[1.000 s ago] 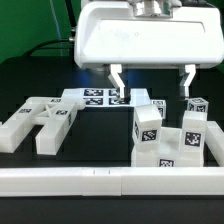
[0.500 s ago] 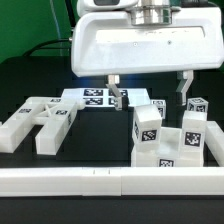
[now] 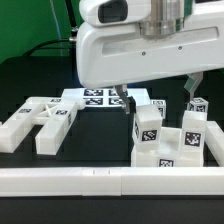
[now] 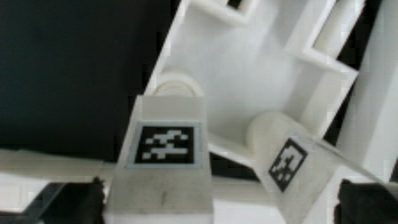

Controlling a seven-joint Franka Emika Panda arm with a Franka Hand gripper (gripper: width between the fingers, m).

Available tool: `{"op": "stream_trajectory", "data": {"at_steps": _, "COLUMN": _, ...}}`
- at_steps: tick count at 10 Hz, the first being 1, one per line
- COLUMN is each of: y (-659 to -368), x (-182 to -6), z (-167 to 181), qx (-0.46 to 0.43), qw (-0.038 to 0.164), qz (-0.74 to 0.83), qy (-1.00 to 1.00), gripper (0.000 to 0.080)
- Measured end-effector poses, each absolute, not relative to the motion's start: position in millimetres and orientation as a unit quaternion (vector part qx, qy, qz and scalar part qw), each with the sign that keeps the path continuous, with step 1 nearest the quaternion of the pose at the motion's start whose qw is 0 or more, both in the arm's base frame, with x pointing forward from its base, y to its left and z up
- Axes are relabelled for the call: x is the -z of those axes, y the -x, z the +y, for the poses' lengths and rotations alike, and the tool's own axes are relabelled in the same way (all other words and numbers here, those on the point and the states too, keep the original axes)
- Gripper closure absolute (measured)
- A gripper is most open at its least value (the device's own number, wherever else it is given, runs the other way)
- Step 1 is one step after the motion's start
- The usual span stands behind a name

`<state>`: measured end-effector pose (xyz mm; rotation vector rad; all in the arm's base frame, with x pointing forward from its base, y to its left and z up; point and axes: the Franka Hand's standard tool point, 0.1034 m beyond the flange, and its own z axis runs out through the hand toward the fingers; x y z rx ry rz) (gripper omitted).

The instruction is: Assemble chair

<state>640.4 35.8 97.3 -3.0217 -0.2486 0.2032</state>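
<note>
The chair parts are chunky white pieces with black-and-white tags. Several upright blocks [image 3: 160, 135] stand clustered at the exterior view's right. A wide slotted piece [image 3: 38, 122] lies at the left. My gripper [image 3: 156, 100] is open and empty, hanging above and just behind the block cluster, its fingers [image 3: 122, 98] apart. In the wrist view a tagged upright block [image 4: 166, 140] and a second tagged block [image 4: 285, 160] lie between the jaws of my gripper [image 4: 217, 205], with a flat slotted part [image 4: 267, 60] beyond them. I cannot tell whether the fingers touch anything.
The marker board [image 3: 98, 97] lies flat on the black table behind the gripper. A long white border rail [image 3: 110, 181] runs along the front edge. Another rail section [image 3: 213, 150] stands beside the cluster at the right.
The gripper body has come lower and nearer the camera, with its fingers dropping slightly toward the right-hand blocks. The jaws stay open. No part has moved.
</note>
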Motion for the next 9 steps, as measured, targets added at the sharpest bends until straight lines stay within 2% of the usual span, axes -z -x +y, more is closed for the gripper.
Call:
{"op": "stream_trajectory", "data": {"at_steps": 3, "y": -646, "x": -93.0, "z": 19, "qx": -0.062, "qw": 0.048, "qz": -0.079, "qy": 0.994, "gripper": 0.015}}
{"op": "stream_trajectory", "data": {"at_steps": 7, "y": -647, "x": -88.8, "z": 16, "qx": -0.054, "qw": 0.047, "qz": -0.076, "qy": 0.995, "gripper": 0.015}}
{"op": "stream_trajectory", "data": {"at_steps": 8, "y": -647, "x": -88.9, "z": 18, "qx": -0.053, "qw": 0.047, "qz": -0.078, "qy": 0.994, "gripper": 0.0242}}
{"op": "stream_trajectory", "data": {"at_steps": 9, "y": -647, "x": -88.8, "z": 17, "qx": -0.053, "qw": 0.047, "qz": -0.077, "qy": 0.994, "gripper": 0.042}}
